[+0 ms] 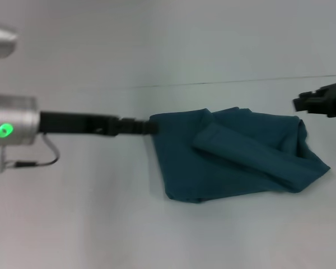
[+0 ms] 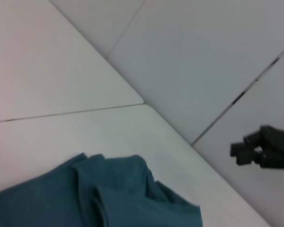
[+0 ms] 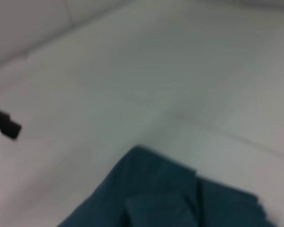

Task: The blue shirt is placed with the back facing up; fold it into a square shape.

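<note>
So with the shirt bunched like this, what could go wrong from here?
The blue shirt lies crumpled, with a thick roll across its middle; folding over that would likely give a lumpy, uneven shape instead of a square. The left end effector hovers above the shirt's edge, so pulling from that one point may drag the whole heap rather than spread it. The right end effector hangs clear of the cloth, so nothing anchors the far side.

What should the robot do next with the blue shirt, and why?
Probably bring the right gripper down to the blue shirt's near edge. The shirt lies bunched, with a fold lying across it, not square. The left gripper hovers above its opposite edge, while the right one hangs clear of the cloth.
</note>
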You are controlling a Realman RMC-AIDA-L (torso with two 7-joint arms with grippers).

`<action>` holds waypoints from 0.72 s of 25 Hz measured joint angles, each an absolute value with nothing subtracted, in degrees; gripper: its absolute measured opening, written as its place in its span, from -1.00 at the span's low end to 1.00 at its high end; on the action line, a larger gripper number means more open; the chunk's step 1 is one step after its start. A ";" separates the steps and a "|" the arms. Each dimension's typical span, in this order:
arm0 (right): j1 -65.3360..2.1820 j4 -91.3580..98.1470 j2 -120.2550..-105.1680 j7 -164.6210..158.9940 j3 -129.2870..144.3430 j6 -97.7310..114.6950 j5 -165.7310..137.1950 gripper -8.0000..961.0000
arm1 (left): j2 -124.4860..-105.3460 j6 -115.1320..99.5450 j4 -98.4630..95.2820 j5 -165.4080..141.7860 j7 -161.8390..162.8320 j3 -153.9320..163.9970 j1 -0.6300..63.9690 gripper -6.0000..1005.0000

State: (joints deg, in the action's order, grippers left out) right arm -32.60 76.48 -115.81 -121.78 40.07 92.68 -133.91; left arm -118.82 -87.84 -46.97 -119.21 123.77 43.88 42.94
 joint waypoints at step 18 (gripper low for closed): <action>-49.88 61.32 -120.07 -131.75 55.37 83.10 -159.92 0.51 | -119.43 -92.33 -49.18 -120.30 116.95 40.40 32.73 0.84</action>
State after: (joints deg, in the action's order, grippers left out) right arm -49.88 61.32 -120.07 -131.75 55.38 83.10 -159.92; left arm -119.43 -92.33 -49.18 -120.30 116.95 40.40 32.73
